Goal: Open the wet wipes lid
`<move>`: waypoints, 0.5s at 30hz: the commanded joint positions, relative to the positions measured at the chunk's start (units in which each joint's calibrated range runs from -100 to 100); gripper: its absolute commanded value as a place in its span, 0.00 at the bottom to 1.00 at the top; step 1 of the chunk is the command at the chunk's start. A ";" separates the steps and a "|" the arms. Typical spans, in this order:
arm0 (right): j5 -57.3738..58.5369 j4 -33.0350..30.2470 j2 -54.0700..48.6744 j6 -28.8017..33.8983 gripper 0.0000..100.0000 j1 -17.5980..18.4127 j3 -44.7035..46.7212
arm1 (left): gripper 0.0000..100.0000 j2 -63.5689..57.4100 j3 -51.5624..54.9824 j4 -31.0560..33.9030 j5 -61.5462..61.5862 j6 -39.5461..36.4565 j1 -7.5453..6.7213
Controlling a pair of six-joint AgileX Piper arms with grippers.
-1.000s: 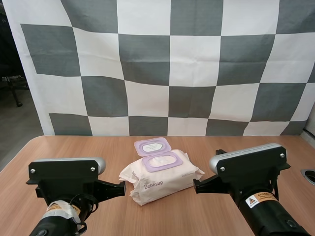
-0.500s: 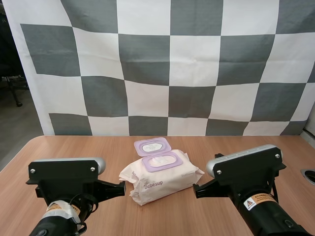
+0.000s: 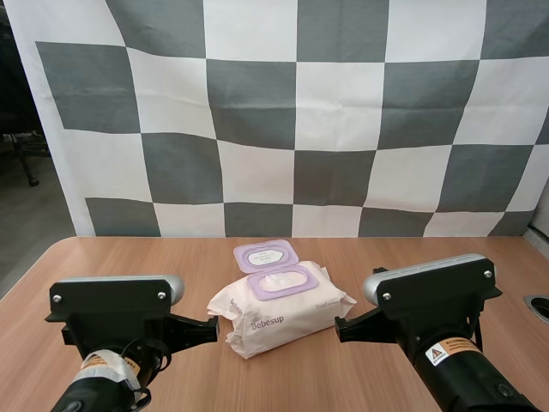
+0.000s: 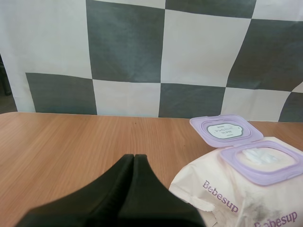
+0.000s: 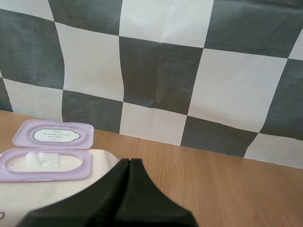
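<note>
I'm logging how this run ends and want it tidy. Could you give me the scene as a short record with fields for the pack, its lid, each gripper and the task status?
pack: wet wipes pack lying on the table, between the two arms
lid: purple lid swung back behind the opening, inner face up
opening: purple frame with a white wipe showing inside
left gripper: shut on nothing, beside the pack, not touching it
right gripper: shut on nothing, beside the pack, not touching it
task status: lid is open
</note>
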 commanded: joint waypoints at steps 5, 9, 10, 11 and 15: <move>2.85 0.08 -0.07 0.04 0.00 0.00 0.00 | 0.00 0.00 0.00 0.04 -0.11 0.04 0.01; 6.43 0.08 -0.07 0.04 0.00 0.00 0.00 | 0.00 0.00 0.00 0.04 -0.11 0.04 0.01; 6.86 0.08 -0.07 0.04 0.00 0.00 0.00 | 0.00 0.00 0.00 0.04 -0.11 0.04 0.01; 7.34 0.08 -0.07 0.04 0.00 0.00 0.00 | 0.00 0.00 0.00 0.04 -0.11 0.04 -0.07; 11.43 0.08 -0.07 0.04 0.00 0.00 0.00 | 0.00 0.00 0.00 0.04 -0.11 0.04 -0.96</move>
